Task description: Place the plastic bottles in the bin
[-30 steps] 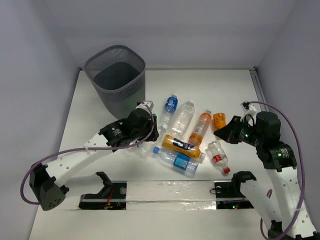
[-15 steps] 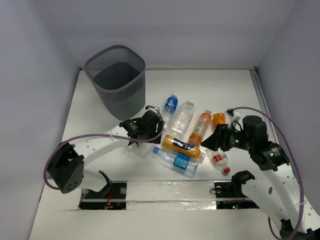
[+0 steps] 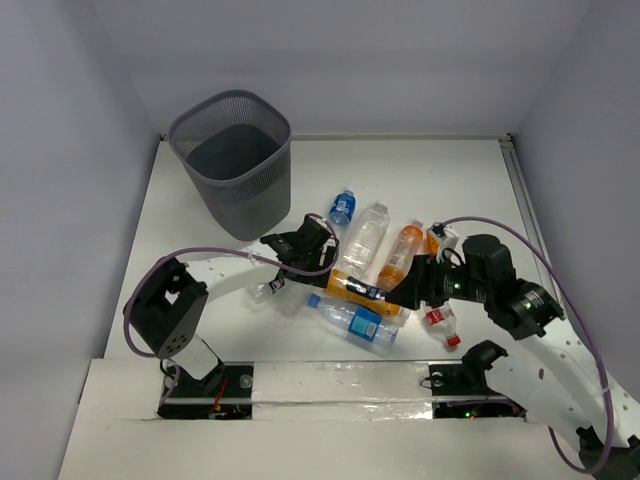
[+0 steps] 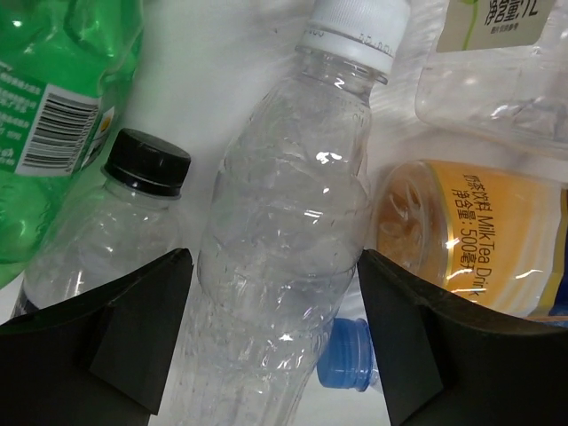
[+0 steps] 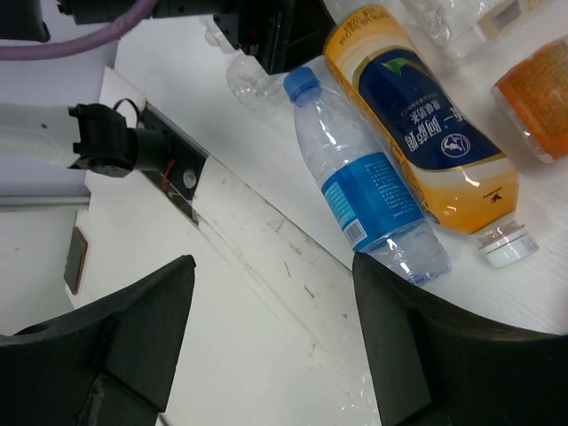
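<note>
Left gripper (image 4: pixel 273 262): jaws spread wide, straddling a clear white-capped bottle (image 4: pixel 284 222) that lies lengthwise between the fingers (image 4: pixel 133 328). Whether they touch its sides cannot be told; nothing is clenched. A black-capped bottle (image 4: pixel 89 240) and a green bottle (image 4: pixel 53 98) lie to one side, an orange bottle (image 4: pixel 470 231) to the other.

Right gripper (image 5: pixel 273 266): jaws released and empty, over bare table (image 5: pixel 266 293), with a blue-labelled bottle (image 5: pixel 364 191) just beyond one finger (image 5: pixel 417 346).

The bin (image 3: pixel 240 200) stands upright at far left, apart from the bottles.
</note>
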